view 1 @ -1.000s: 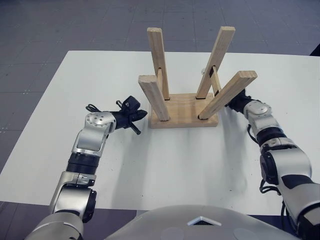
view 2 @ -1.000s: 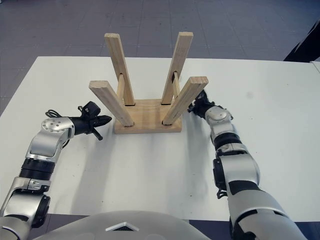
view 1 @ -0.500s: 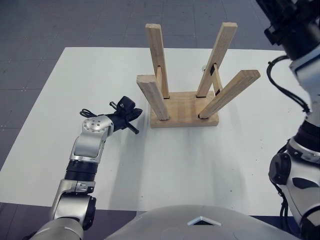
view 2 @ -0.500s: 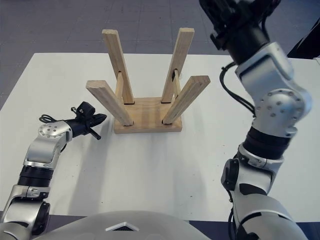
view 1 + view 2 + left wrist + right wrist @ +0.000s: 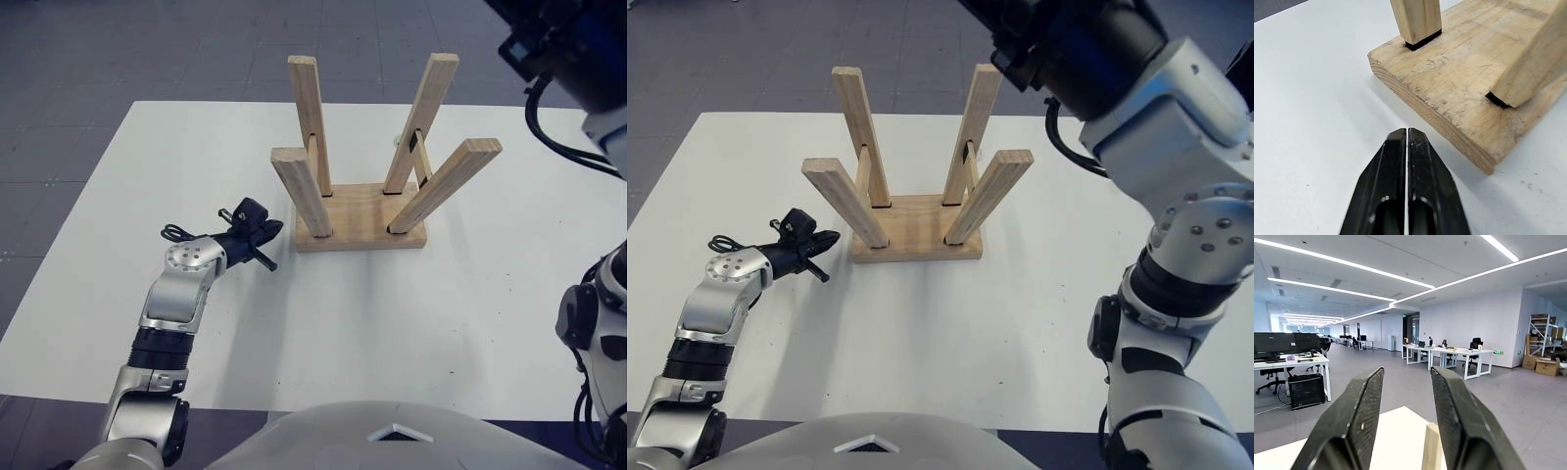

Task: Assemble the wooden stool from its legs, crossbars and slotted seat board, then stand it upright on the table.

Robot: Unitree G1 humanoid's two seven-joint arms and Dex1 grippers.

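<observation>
No legible text, label or number on stool [image 5: 360, 211] or table [image 5: 392, 313]. Small green sign [image 5: 1497, 352] on office wall: too small to read.

The left arm [image 5: 174, 299] and right arm [image 5: 1200, 225] have silver-grey segments, black collars and round, screw-ringed joint caps [image 5: 191, 258]. Black cables [image 5: 176, 233] run at the wrists. The left gripper [image 5: 1407, 133] and right gripper [image 5: 1406, 377] are matte black and tapered.

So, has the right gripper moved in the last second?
Yes. The right gripper has lifted from beside the stool's near right leg to high above the table.
</observation>
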